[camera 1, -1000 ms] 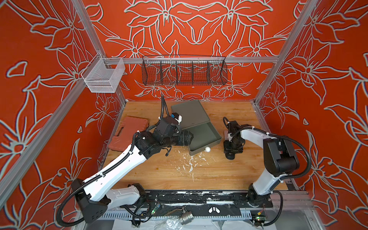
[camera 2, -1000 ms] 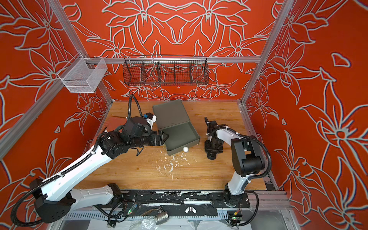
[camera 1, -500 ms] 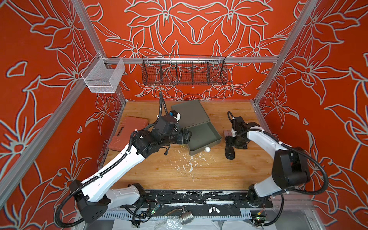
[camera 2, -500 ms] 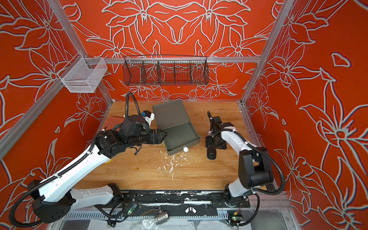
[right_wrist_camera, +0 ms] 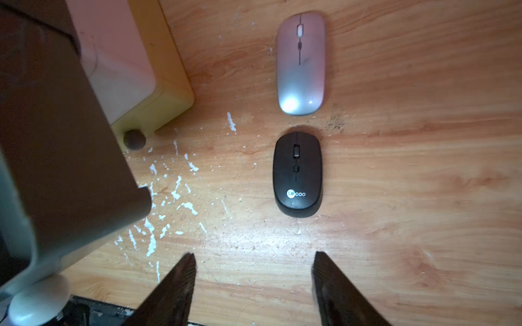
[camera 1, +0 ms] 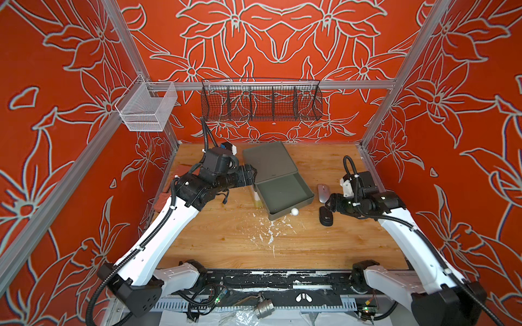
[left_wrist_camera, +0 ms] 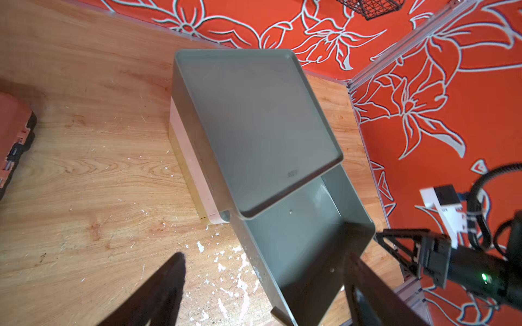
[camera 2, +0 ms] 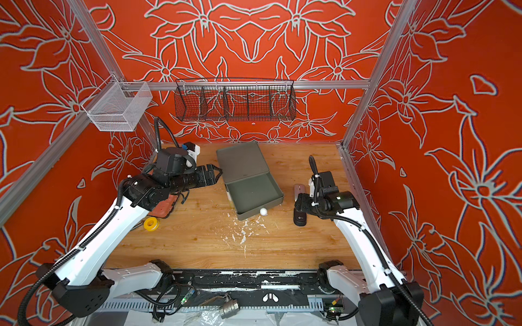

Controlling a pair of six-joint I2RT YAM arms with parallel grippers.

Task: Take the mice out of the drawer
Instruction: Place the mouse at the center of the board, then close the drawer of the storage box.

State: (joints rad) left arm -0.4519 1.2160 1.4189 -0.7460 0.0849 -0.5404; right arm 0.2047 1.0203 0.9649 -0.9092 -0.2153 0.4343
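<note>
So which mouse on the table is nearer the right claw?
The black oval mouse with the pale logo: it lies just ahead of the open right gripper; the flat silvery-pink mouse lies beyond it.

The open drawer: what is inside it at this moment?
The drawer shows only its bare grey floor in both top views; nothing lies on it. Its rear part is covered by the cabinet top, so that cannot be seen.
</note>
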